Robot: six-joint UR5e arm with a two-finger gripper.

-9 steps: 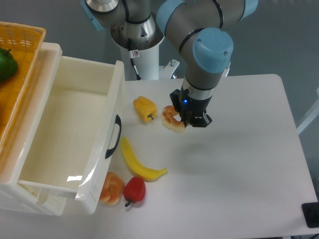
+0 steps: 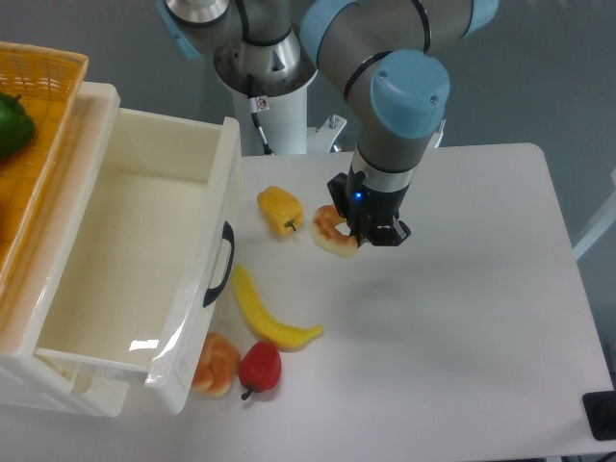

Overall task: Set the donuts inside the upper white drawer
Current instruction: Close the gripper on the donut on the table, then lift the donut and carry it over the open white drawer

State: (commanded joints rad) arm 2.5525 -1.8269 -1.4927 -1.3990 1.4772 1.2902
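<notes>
The pale tan-orange ring donut (image 2: 330, 232) hangs tilted well above the table near its middle, its right side caught in my gripper (image 2: 362, 237). The gripper is shut on the donut's rim; the fingertips are mostly hidden under the wrist. The upper white drawer (image 2: 135, 260) stands pulled open at the left, empty inside, with a curved black handle (image 2: 221, 262) on its front. The donut is to the right of the drawer's front, about a hand's width from the handle.
A yellow pepper (image 2: 279, 209) lies just left of the donut. A banana (image 2: 269, 313), a red pepper (image 2: 259, 368) and a bread roll (image 2: 216, 364) lie by the drawer's front corner. An orange wicker basket (image 2: 38, 87) with a green pepper (image 2: 12, 123) sits on top at left.
The gripper and donut have barely shifted, perhaps slightly up. Nothing else moved.
</notes>
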